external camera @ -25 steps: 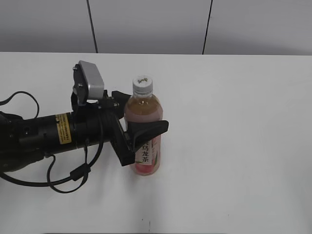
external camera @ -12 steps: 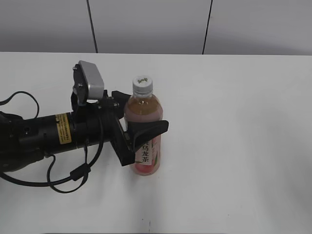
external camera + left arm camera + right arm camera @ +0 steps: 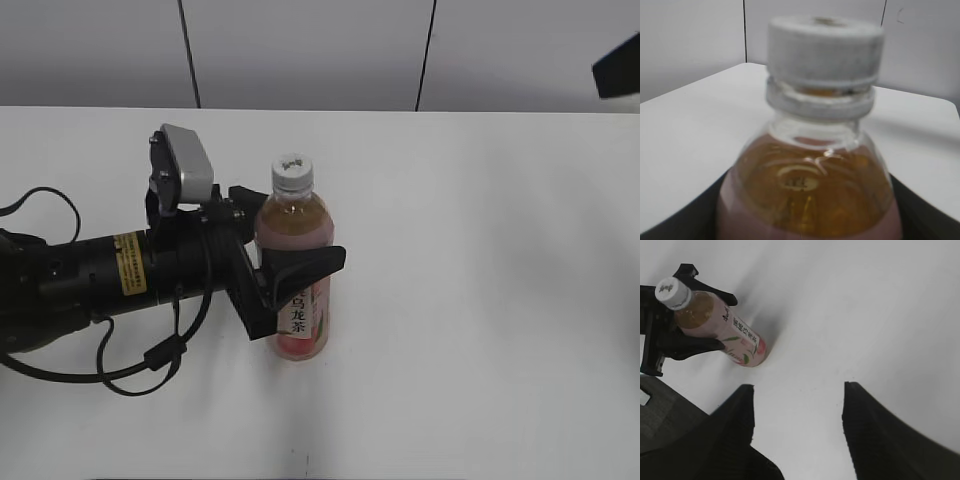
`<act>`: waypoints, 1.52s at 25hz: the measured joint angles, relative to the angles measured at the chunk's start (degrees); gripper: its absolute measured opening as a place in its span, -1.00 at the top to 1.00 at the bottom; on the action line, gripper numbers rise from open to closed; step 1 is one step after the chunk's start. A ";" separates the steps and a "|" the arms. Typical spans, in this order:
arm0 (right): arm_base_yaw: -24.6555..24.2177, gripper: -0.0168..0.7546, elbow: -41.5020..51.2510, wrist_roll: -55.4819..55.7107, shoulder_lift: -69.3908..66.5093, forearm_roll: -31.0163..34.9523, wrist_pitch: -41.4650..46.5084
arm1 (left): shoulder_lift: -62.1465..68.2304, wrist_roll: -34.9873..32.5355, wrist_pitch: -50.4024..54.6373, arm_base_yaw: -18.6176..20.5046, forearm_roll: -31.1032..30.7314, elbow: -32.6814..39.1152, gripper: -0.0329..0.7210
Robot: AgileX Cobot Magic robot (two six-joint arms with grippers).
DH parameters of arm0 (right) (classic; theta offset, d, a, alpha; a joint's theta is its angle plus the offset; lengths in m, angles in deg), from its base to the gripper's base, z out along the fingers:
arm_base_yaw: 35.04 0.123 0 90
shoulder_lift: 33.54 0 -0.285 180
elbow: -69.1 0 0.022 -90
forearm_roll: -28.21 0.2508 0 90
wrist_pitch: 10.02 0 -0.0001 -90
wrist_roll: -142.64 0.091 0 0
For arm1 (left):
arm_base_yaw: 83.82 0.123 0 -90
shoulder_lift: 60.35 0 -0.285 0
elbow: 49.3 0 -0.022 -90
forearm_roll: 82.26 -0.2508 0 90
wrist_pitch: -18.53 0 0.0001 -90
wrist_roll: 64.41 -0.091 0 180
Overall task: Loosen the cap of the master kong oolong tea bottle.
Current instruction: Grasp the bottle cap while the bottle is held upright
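White bench (image 3: 480,300) carries the master kong oolong tea bottle (image 3: 296,270), pinched upright inside the left gripper (image 3: 290,262). Spread right gripper (image 3: 797,405) hangs well above; the cap (image 3: 293,174) could resist, spinning the bottle in that clamp.

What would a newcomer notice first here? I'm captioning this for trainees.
The oolong tea bottle standing upright on the white table, clamped around its middle by the left hand. Its white cap is untouched, while the right hand hangs open above the table, just entering the exterior view's top right corner.
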 joint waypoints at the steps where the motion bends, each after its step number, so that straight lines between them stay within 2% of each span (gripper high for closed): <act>1: 0.32 -0.15 -2.51 -0.13 -2.26 0.00 0.60 | 0.00 0.00 0.00 0.00 0.05 0.00 -0.27; 6: 4.63 -0.09 -13.43 -1.59 -10.38 -5.22 1.63 | 0.00 0.01 0.00 0.00 0.05 0.00 -0.27; 11: 14.47 0.01 -19.93 -4.82 -17.69 -12.80 1.65 | 0.00 0.01 0.00 0.00 0.11 0.00 -0.27; 16: 22.82 0.23 -23.33 -6.96 -23.93 -12.52 1.77 | 0.00 0.01 0.00 0.00 0.11 0.00 -0.27; 21: 28.92 0.30 -30.62 1.34 -30.15 -12.68 6.15 | 0.00 0.01 0.00 0.00 0.11 0.00 -0.27; 24: 32.49 0.30 -37.45 10.13 -34.17 -17.05 10.12 | 0.00 0.01 0.00 0.00 0.11 0.00 -0.27; 29: 38.52 0.29 -44.91 23.52 -38.59 -26.40 10.49 | 0.00 0.01 0.00 0.00 0.11 0.00 -0.27; 33: 42.17 0.11 -45.74 28.04 -38.87 -28.00 10.79 | 0.00 0.01 0.00 0.00 0.11 0.00 -0.27; 35: 42.91 -0.01 -45.74 30.33 -38.92 -28.11 10.98 | 0.00 0.01 0.00 0.00 0.11 0.00 -0.27; 38: 43.11 -0.06 -44.81 33.13 -38.92 -28.23 10.98 | 0.00 0.01 0.00 0.00 0.11 0.00 -0.27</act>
